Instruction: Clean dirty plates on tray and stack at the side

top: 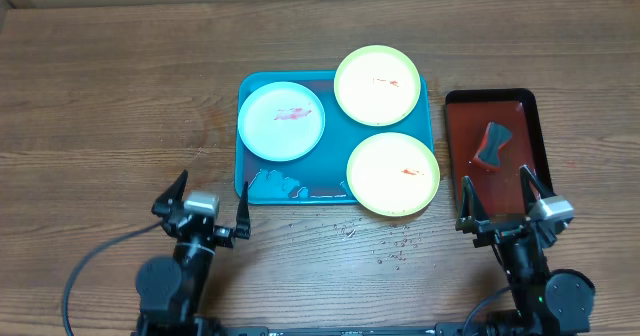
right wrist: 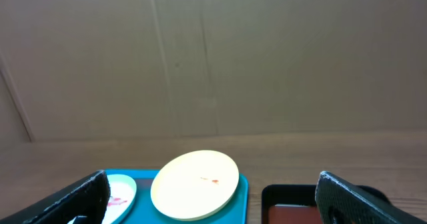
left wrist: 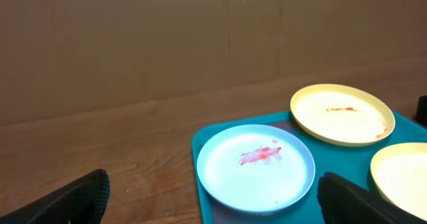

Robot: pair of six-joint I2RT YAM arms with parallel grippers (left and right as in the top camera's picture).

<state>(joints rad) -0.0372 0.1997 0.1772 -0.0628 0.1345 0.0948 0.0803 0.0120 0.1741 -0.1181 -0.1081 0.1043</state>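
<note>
Three plates lie on the teal tray (top: 262, 182): a pale blue-white plate (top: 281, 120) at the left, a yellow-green plate (top: 377, 85) at the back right and another yellow-green plate (top: 393, 173) at the front right. Each has a small red smear. My left gripper (top: 209, 213) is open and empty, in front of the tray's left corner. My right gripper (top: 508, 206) is open and empty, at the front of the dark red tray. In the left wrist view the blue-white plate (left wrist: 257, 169) lies ahead, between the fingers. The right wrist view shows a yellow-green plate (right wrist: 195, 185).
A dark red tray (top: 472, 126) stands to the right of the teal tray with a dark sponge (top: 492, 144) on it. A wet patch lies at the teal tray's front left. Small reddish drops dot the wooden table in front of the tray.
</note>
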